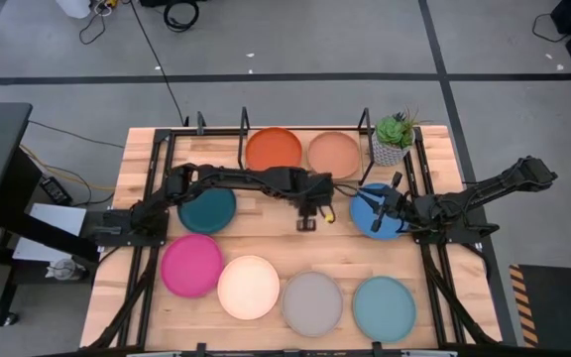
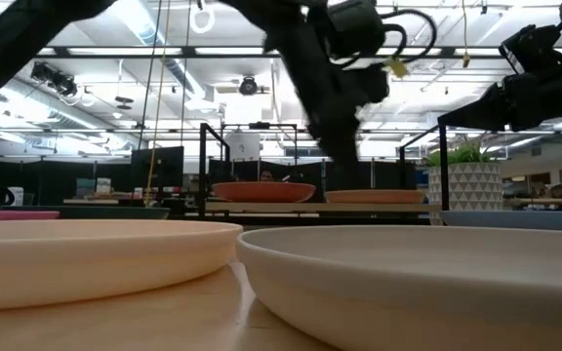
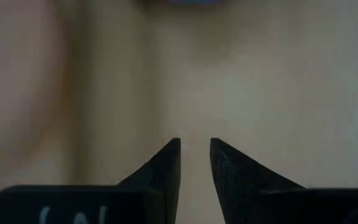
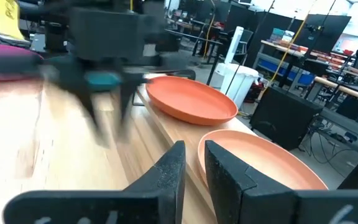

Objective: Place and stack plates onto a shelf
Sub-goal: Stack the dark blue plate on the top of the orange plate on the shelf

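Two plates are already on the shelf (image 1: 367,127), orange plate (image 1: 273,149) and tan plate (image 1: 333,154) side by side. Your left gripper (image 1: 307,220) hangs over bare wood mid-table, jaws narrow, holding nothing. Your right gripper (image 1: 383,206) sits above the blue plate (image 1: 368,220), just right of the left one; jaws narrow, and I think empty, hard to tell. That arm's nearest. The potted plant (image 1: 393,138) crowds the shelf's right end.

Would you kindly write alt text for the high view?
Two plates, orange and tan, lie on the shelf; six more lie on the table. The left gripper hangs empty mid-table; the right gripper is over the blue plate.
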Controlling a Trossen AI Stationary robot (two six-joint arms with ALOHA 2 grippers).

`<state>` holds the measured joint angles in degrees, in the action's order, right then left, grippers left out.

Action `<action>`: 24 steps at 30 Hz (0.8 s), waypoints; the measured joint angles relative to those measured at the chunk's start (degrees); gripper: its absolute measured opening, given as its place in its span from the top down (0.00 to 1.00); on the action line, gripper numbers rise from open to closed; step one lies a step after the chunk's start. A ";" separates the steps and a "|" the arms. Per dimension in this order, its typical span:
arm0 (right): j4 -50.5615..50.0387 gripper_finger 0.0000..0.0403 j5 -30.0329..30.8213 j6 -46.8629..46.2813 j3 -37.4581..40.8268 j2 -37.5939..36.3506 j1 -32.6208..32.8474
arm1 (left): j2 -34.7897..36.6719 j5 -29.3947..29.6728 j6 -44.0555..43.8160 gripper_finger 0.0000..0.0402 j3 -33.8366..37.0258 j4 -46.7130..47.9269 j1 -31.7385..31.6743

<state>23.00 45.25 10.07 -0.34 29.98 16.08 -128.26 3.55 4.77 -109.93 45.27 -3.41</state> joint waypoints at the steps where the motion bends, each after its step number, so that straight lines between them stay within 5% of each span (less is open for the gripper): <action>1: 0.00 0.83 0.00 0.00 0.00 0.00 -0.01 | 0.40 -1.66 -3.69 0.77 0.00 2.99 0.51; 7: 0.35 0.83 -0.64 0.00 0.00 0.00 -0.01 | 1.02 -2.95 -19.13 0.77 0.11 23.29 4.17; 13: 0.39 0.83 -2.10 -0.02 0.00 0.00 0.00 | 0.76 6.59 -26.58 0.77 2.10 33.59 7.83; 24: -0.06 0.83 -2.05 0.04 0.00 0.02 -0.02 | 5.65 12.76 -31.14 0.80 11.10 32.41 14.07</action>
<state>22.94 43.20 10.10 -0.34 29.99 16.06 -122.61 16.31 -26.37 -98.83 77.68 10.65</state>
